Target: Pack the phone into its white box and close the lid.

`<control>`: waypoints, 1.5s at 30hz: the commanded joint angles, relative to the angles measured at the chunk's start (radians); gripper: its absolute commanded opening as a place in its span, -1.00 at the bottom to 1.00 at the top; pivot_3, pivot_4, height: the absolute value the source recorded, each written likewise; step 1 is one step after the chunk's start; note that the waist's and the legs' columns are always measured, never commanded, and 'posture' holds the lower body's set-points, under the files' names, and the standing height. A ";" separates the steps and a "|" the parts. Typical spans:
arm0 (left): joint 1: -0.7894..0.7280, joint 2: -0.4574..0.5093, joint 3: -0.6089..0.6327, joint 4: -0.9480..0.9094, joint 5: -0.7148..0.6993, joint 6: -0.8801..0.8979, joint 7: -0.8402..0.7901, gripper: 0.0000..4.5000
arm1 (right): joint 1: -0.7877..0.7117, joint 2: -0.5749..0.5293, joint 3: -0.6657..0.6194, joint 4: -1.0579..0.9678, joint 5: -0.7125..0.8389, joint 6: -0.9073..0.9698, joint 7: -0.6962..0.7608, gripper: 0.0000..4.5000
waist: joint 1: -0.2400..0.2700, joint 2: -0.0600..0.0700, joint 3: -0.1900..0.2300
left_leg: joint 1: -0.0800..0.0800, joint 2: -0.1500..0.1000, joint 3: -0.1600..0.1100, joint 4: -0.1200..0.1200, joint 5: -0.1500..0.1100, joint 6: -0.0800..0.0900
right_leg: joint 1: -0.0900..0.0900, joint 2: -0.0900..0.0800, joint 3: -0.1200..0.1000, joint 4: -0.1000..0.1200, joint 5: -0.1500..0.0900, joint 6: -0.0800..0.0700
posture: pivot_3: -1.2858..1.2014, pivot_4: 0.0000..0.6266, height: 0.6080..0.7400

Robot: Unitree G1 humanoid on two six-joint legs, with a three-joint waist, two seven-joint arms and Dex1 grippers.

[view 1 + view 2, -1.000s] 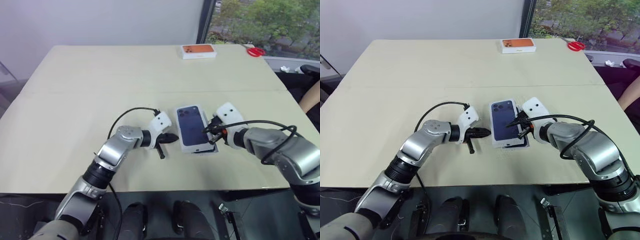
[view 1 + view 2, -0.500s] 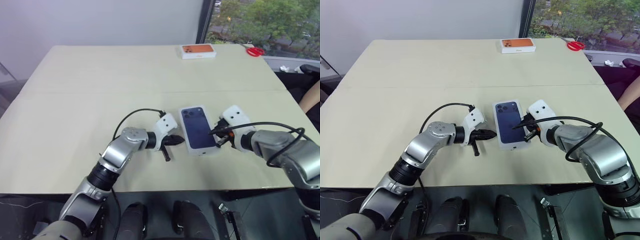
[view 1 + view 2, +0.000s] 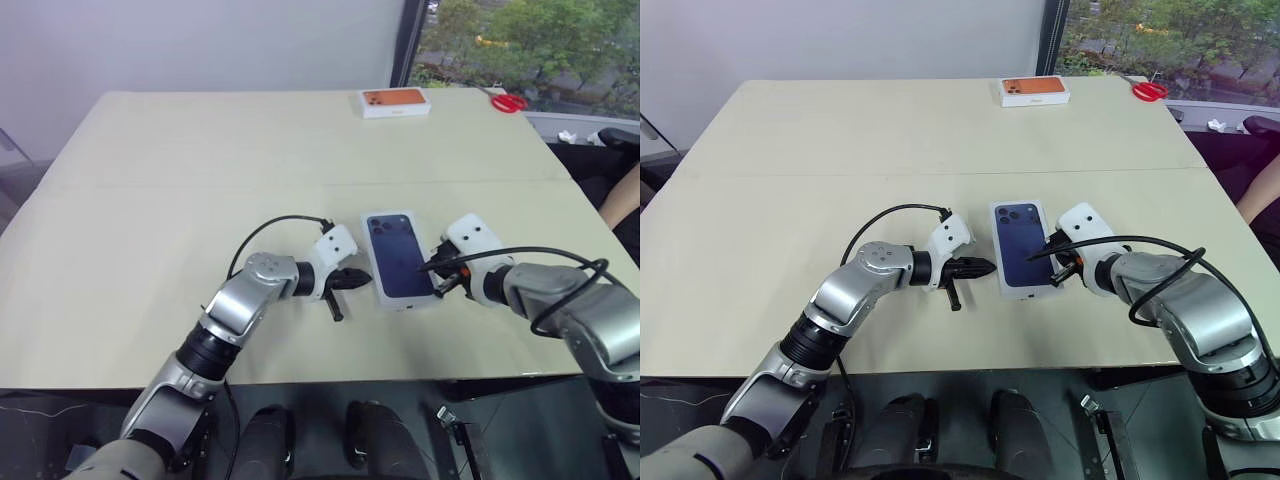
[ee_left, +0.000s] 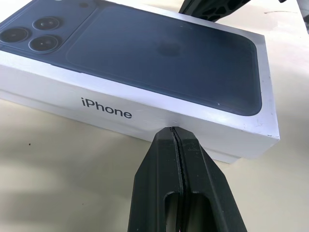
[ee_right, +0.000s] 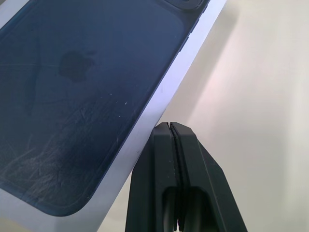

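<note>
I've got the white box (image 3: 401, 262) sitting with its lid (image 4: 159, 53) on, in the near half of the table (image 3: 150, 200), a bit right of centre, long axis running from the near edge toward the far edge; the lid's printed navy phone picture faces up, so I can't see the phone itself and judge it's inside; left gripper (image 3: 348, 279) has its fingers pressed together on nothing, tips just at the box's left long side, right at the seam under the lid in the left wrist view; right gripper (image 3: 432, 266) is likewise clamped empty, tips at the box's right long side, touching or just off, can't tell which; so I read the step as seating the lid, squeezing or squaring it from both sides; to do it well I'd keep both tips level with each other across the box so it doesn't spin on the table, push symmetrically and gently, and watch the seam line in the left wrist view for an even gap all round; if one end of the lid rides high, I'd press down on top there instead of squeezing harder; glossy lid is slippery, so tips could skate off the edge; the other closed box with the orange top (image 3: 396, 101) and the red scissors (image 3: 511, 102) sit well away, the box at the far edge right of centre, the scissors at the far right corner, no interference.
</note>
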 commanded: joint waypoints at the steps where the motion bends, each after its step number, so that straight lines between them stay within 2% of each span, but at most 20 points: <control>1: -0.031 -0.020 -0.001 -0.010 -0.001 -0.028 0.002 -1.00 | 0.001 0.016 -0.004 -0.043 0.000 -0.009 0.024 -0.98 | 0.000 0.000 0.000 | 0.000 0.000 0.000 0.000 0.000 0.000 | 0.000 0.000 0.000 0.000 0.000 0.000 | 0.03 -0.52 1.00; 11: -0.028 -0.015 -0.001 0.002 0.001 -0.035 -0.002 -1.00 | 0.016 0.021 -0.003 -0.037 -0.031 -0.007 0.038 -0.98 | 0.000 0.000 0.000 | 0.000 0.000 0.000 0.000 0.000 0.000 | 0.000 0.000 0.000 0.000 0.000 0.000 | 0.03 -0.52 1.00; 15: -0.029 -0.001 0.035 -0.011 -0.017 -0.023 -0.002 -1.00 | 0.030 -0.023 -0.030 -0.050 -0.056 -0.027 0.056 -0.98 | 0.000 0.000 0.000 | 0.000 0.000 0.000 0.000 0.000 0.000 | 0.000 0.000 0.000 0.000 0.000 0.000 | 0.03 -0.52 1.00; 20: -0.085 -0.014 0.143 -0.008 -0.079 -0.010 0.017 -1.00 | 0.081 -0.121 -0.150 -0.093 -0.035 -0.092 0.163 -0.98 | 0.004 0.000 0.000 | 0.000 0.000 0.000 0.000 0.000 0.000 | 0.000 0.000 0.000 0.000 0.000 0.000 | 0.03 -0.52 1.00; 23: -0.168 -0.063 0.140 0.094 -0.016 -0.069 0.101 -1.00 | 0.134 -0.132 -0.212 -0.132 0.013 -0.143 0.244 -0.98 | 0.005 -0.001 0.000 | 0.000 0.000 -0.001 0.001 0.000 0.000 | 0.001 0.000 -0.001 0.000 0.000 0.000 | 0.03 -0.52 1.00; 25: -0.235 -0.110 0.146 0.215 0.011 -0.042 0.170 -1.00 | 0.152 -0.118 -0.228 -0.156 0.048 -0.139 0.271 -0.98 | 0.005 -0.001 0.000 | 0.001 0.000 -0.001 0.001 0.000 0.000 | 0.004 0.000 -0.001 -0.002 0.000 0.000 | 0.03 -0.52 1.00; 28: -0.335 -0.173 0.137 0.432 0.068 -0.053 0.251 -1.00 | 0.181 -0.105 -0.201 -0.209 0.086 -0.126 0.289 -0.98 | 0.003 -0.001 0.000 | 0.002 -0.001 -0.002 0.001 0.000 0.000 | 0.005 0.000 -0.002 -0.003 0.000 0.000 | 0.03 -0.52 1.00; 32: -0.391 -0.211 0.111 0.561 0.095 -0.053 0.226 -1.00 | 0.177 -0.074 -0.151 -0.202 0.075 -0.075 0.236 -0.98 | -0.003 -0.001 0.000 | 0.003 0.000 -0.001 0.000 -0.001 0.001 | 0.005 0.001 -0.001 -0.002 0.000 0.001 | 0.03 -0.52 1.00; 36: -0.410 -0.224 0.115 0.604 0.092 -0.011 0.196 -1.00 | 0.164 -0.038 -0.123 -0.186 0.073 -0.014 0.191 -0.98 | 0.001 -0.001 0.000 | 0.002 0.000 -0.002 0.000 0.000 0.001 | 0.003 0.001 -0.002 0.000 0.000 0.000 | 0.03 -0.52 1.00; 45: -0.355 -0.195 0.049 0.573 0.145 0.010 0.145 -1.00 | 0.157 -0.004 -0.088 -0.154 0.072 0.083 0.147 -0.98 | 0.001 -0.001 0.000 | 0.004 0.000 -0.002 0.000 0.000 0.001 | 0.005 0.000 -0.001 -0.001 0.000 0.000 | 0.03 -0.52 1.00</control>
